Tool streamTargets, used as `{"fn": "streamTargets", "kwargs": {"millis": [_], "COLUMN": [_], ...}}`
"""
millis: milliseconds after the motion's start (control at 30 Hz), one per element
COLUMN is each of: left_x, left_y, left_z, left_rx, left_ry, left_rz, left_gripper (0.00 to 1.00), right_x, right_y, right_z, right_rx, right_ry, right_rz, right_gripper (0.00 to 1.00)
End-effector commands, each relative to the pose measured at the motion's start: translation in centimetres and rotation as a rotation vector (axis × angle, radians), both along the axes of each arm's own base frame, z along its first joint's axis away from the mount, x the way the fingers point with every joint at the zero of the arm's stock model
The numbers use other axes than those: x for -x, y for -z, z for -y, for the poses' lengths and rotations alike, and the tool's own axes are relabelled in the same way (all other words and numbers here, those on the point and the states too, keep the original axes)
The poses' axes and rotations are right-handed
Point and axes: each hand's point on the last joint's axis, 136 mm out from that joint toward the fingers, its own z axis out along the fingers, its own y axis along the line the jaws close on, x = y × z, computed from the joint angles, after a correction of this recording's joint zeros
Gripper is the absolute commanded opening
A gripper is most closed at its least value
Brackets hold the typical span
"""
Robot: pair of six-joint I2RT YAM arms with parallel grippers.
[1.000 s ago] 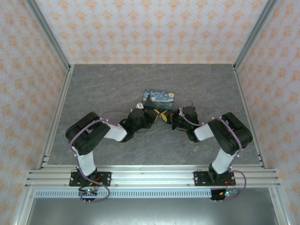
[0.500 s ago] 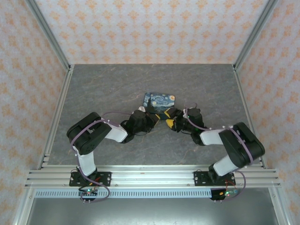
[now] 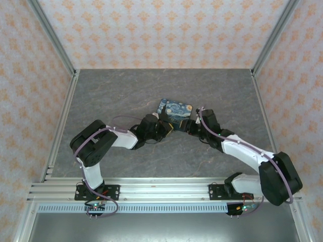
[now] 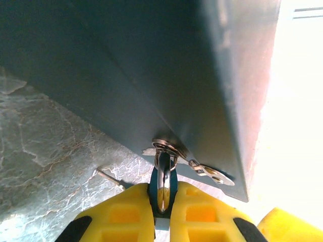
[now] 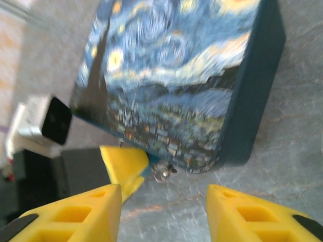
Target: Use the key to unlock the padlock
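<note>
Grey table (image 3: 101, 96): left gripper (image 4: 162, 195) is clamping the padlock (image 4: 163, 176) at the box (image 4: 126, 65) edge. Key (image 4: 214, 174) is apparently lying just beside it. Right gripper (image 5: 164, 199) is hovering near, fingers apart; it should be pinching the key's head squarely before inserting.

On the grey worktop (image 3: 116, 91), the left hand (image 3: 168, 127) and right hand (image 3: 188, 126) sit close together at the near edge of the starry blue box (image 3: 176, 108).
</note>
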Motion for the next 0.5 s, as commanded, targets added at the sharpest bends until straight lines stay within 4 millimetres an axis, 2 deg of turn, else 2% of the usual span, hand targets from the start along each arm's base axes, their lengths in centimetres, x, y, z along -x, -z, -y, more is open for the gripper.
{"fn": "streamTargets", "kwargs": {"millis": [0,200,467], "left_x": [0.5,0.7,0.7], "left_y": [-1.2,-1.7,-1.6], "left_z": [0.6,1.0,1.3], "left_rx": [-0.01,-0.018,-0.016], "left_ry": [0.07,0.103,0.12], "left_rz": [-0.005,-0.016,-0.026], "left_gripper": [0.0,0.0,0.0], "right_x": [1.3,1.4,1.0], "right_y": [1.7,2.8,3.4], "right_z": [-0.2,-0.8,-2.0], "right_rx": [0.239,0.387,0.436], "right_ry": [-0.135,-0.208,-0.262], "right_rz": [0.046,0.117,0.134], "right_gripper": [0.46,0.46,0.45]}}
